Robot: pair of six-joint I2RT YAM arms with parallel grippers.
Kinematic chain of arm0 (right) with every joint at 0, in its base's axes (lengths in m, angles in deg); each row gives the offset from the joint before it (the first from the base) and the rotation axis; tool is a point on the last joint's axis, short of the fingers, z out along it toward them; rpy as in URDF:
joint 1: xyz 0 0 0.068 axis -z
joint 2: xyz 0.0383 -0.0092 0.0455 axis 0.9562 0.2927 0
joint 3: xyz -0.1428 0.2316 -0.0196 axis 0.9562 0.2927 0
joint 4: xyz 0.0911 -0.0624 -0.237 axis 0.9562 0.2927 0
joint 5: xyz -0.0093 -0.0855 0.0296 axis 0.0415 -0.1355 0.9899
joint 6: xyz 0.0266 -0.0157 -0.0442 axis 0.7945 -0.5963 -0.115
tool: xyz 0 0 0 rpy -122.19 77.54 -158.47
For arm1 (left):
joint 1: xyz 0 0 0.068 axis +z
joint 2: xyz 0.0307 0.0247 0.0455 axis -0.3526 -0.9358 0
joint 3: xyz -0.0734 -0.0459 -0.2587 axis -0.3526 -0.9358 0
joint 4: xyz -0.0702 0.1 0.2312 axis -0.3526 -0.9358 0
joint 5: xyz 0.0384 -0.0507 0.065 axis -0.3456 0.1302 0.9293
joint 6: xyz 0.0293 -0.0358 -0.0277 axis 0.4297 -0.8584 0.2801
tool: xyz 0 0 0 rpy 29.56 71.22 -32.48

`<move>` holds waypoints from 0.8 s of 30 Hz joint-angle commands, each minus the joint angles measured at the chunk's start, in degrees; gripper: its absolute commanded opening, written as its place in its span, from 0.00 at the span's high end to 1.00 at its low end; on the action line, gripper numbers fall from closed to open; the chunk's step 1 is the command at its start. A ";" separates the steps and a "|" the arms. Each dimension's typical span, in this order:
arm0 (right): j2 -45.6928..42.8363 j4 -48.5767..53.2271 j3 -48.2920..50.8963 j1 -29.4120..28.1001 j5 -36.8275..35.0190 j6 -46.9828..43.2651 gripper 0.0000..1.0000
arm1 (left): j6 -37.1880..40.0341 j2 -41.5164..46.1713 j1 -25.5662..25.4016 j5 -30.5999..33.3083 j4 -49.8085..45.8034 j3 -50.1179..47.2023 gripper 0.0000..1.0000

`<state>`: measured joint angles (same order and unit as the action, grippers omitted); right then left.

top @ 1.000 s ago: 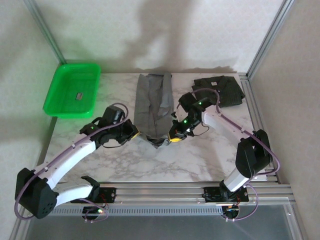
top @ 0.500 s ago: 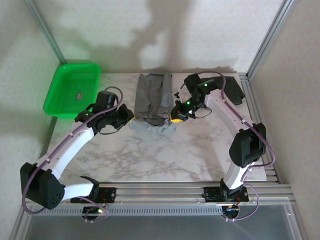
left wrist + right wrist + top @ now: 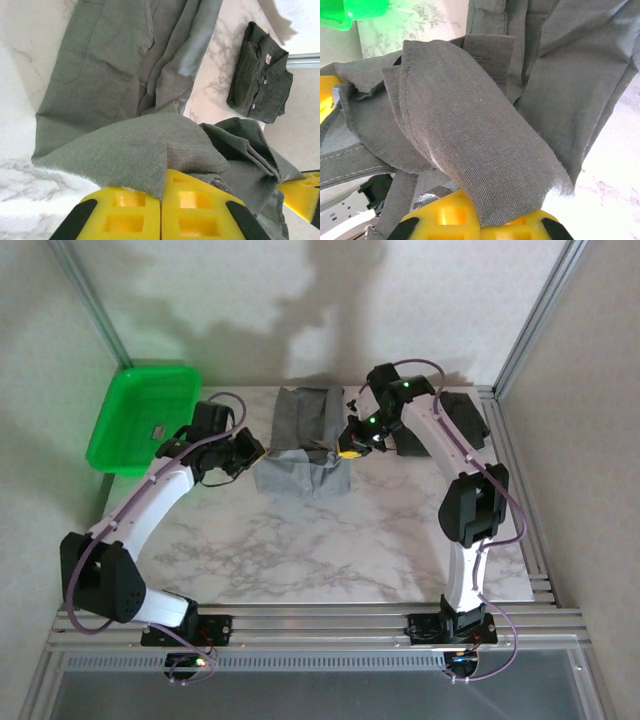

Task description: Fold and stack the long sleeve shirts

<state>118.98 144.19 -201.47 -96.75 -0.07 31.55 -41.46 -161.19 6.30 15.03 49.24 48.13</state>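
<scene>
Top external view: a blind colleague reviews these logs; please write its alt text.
Two robot arms, left hand and right hand shut, pinch the near end of a grey shirt and hold it doubled over the rest on a marble table. A folded charcoal shirt lies far right; a green tray sits far left.

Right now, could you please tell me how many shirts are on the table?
2: the grey shirt mid-table; the charcoal shirt folded at the far right corner.
</scene>
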 commanded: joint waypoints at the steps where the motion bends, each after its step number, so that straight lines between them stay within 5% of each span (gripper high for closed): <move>1: 2.59 2.18 -3.16 1.03 -0.76 -1.25 1.00 | 2.96 -2.81 0.65 1.58 1.92 3.01 1.00; 24: 18.63 0.41 -16.17 4.96 -0.42 -0.22 1.00 | 9.59 -18.67 1.41 5.63 3.77 12.38 1.00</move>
<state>136.12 144.82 -214.94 -92.42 -0.20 31.39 -33.94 -178.40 7.00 17.96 52.54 58.03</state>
